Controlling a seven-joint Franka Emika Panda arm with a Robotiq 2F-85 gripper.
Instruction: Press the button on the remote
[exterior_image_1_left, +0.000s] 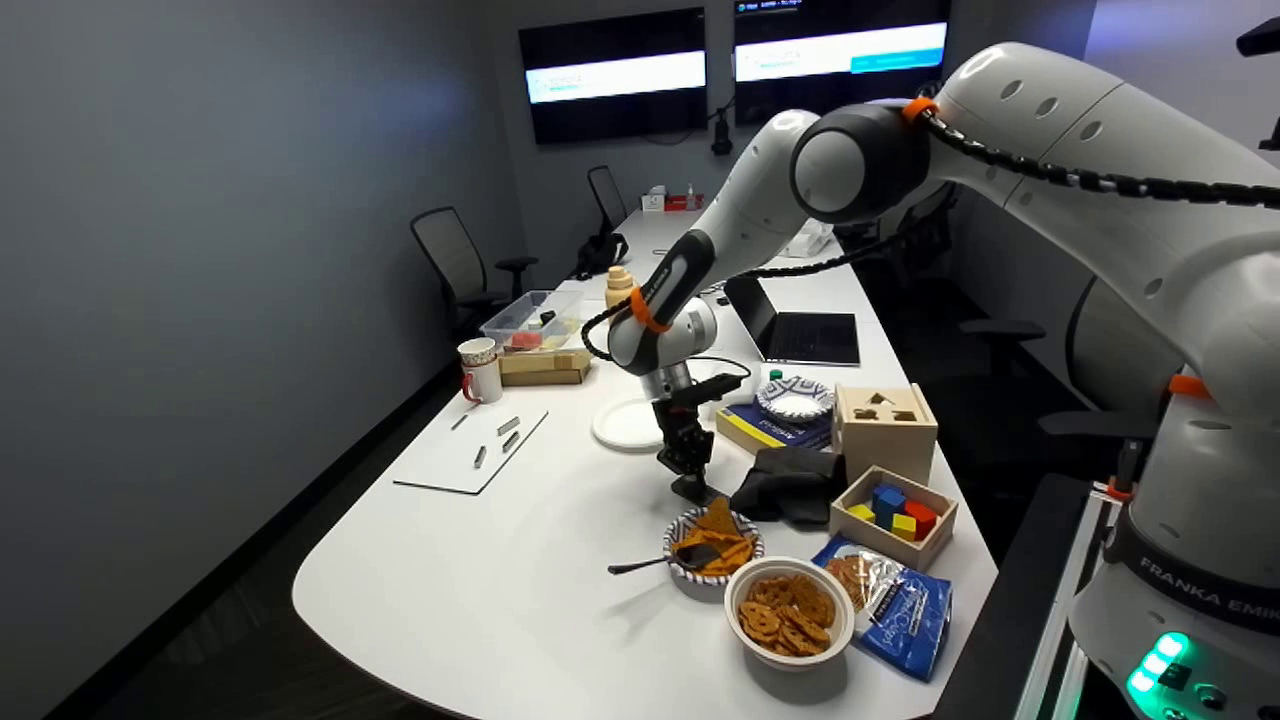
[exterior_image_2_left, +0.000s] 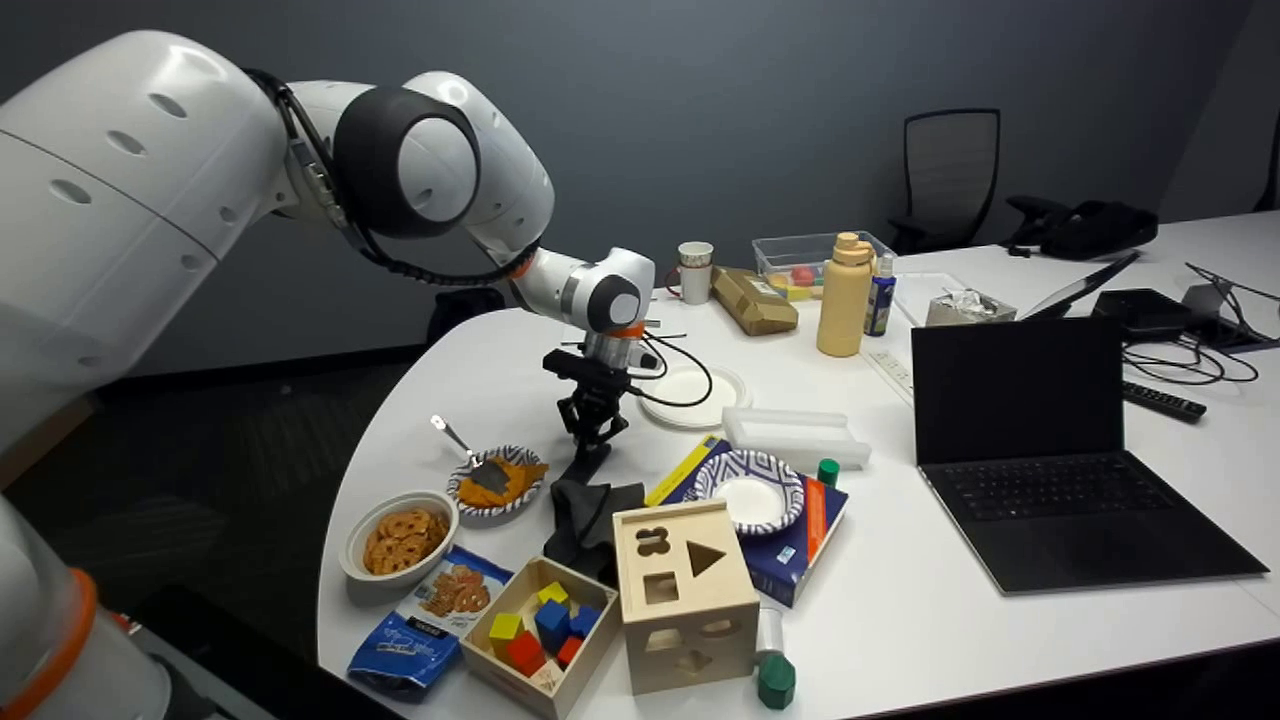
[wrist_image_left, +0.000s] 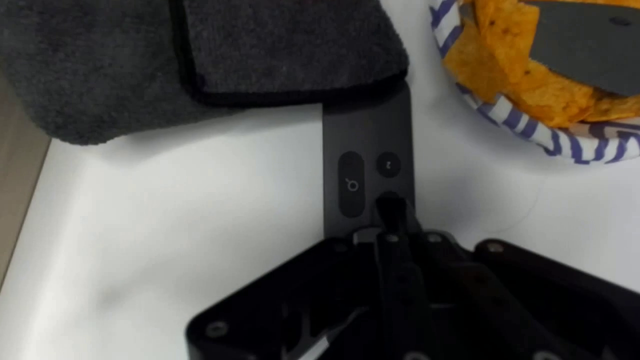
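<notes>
A dark flat remote (wrist_image_left: 370, 130) lies on the white table in the wrist view. It has an oval button with a ring symbol and round buttons beside it. The black cloth covers its far end. My gripper (wrist_image_left: 393, 206) is shut and empty, its fingertips over a round button by the remote's right edge. I cannot tell whether they press it. The gripper's body hides the near part of the remote. In both exterior views my gripper (exterior_image_1_left: 694, 476) (exterior_image_2_left: 590, 446) points down over the remote (exterior_image_1_left: 712, 494) (exterior_image_2_left: 586, 465).
A patterned bowl of chips with a spoon (exterior_image_1_left: 715, 545) is close beside the remote. The black cloth (wrist_image_left: 295, 50) lies against the remote. A wooden shape box (exterior_image_2_left: 690, 600), a tray of blocks (exterior_image_2_left: 485, 655), a book (exterior_image_2_left: 790, 565) and a pretzel bowl (exterior_image_1_left: 735, 620) stand nearby.
</notes>
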